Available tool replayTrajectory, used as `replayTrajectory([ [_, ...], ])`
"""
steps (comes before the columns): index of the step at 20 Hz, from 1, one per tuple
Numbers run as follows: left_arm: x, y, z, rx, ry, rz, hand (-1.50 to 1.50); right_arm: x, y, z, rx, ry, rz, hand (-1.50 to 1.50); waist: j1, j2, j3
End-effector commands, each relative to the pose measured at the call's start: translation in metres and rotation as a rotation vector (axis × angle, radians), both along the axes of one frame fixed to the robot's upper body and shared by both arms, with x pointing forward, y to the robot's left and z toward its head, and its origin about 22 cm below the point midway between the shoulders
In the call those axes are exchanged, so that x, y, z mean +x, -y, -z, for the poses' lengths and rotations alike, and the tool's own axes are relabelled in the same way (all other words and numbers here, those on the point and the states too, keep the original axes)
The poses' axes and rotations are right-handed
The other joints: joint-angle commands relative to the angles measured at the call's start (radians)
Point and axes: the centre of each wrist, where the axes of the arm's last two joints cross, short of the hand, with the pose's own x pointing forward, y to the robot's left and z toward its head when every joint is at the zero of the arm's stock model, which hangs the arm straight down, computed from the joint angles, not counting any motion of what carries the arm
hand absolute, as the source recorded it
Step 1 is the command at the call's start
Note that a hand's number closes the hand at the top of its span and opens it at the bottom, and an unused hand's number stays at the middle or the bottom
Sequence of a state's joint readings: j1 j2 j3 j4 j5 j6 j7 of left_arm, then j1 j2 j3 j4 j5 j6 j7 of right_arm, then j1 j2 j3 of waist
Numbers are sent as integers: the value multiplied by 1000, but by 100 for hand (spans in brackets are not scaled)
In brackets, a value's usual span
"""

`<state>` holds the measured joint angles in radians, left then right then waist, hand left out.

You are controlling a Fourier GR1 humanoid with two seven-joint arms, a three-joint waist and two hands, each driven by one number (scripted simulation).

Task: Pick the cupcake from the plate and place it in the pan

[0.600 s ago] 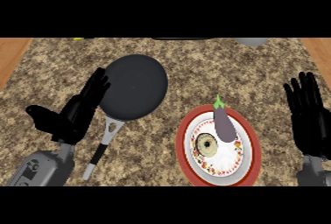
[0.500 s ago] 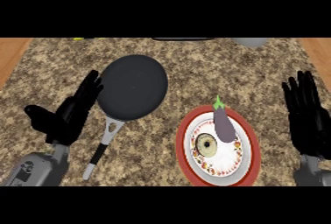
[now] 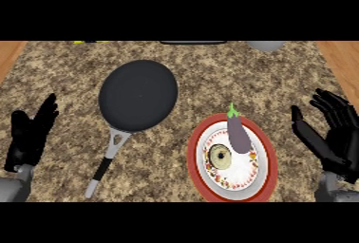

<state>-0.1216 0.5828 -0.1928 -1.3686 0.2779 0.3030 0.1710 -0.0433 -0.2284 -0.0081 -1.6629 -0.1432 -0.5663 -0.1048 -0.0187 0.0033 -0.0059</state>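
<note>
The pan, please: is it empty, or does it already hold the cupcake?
Empty. The pan shows only its bare dark surface, while the cupcake sits on the plate beside an eggplant.

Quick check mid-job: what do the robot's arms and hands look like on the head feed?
The two sides match. The left hand and right hand are black, with slim segmented fingers and a thumb. The left forearm and right forearm are smooth, rounded grey shells, and only their ends show. No cables, markings or sleeves are visible.
</note>
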Motion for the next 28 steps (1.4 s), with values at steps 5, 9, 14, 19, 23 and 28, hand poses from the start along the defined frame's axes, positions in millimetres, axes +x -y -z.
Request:
replayTrajectory([
  [5,-13,-13,23,72,-74,-64,0,-62,-108,29,-101,110,144,-150,12,-6,4],
  [9,-7,-29,19,65,-68,-69,0,-88,-111,22,-216,-1,106,-150,11,-4,1],
  [14,-1,-17,10,69,-73,-59,0,-100,-82,33,-379,-286,60,-150,14,1,-4],
  [19,-7,-19,13,64,-64,-49,0,-103,-59,31,-550,-576,-1,-150,44,4,-9],
  [23,-2,-19,9,77,-76,-35,0,-88,-64,7,-627,-755,-40,-150,57,7,-7],
  [28,12,-16,2,75,-49,-31,0,-66,-90,-35,-745,-927,-85,-150,49,6,-5],
])
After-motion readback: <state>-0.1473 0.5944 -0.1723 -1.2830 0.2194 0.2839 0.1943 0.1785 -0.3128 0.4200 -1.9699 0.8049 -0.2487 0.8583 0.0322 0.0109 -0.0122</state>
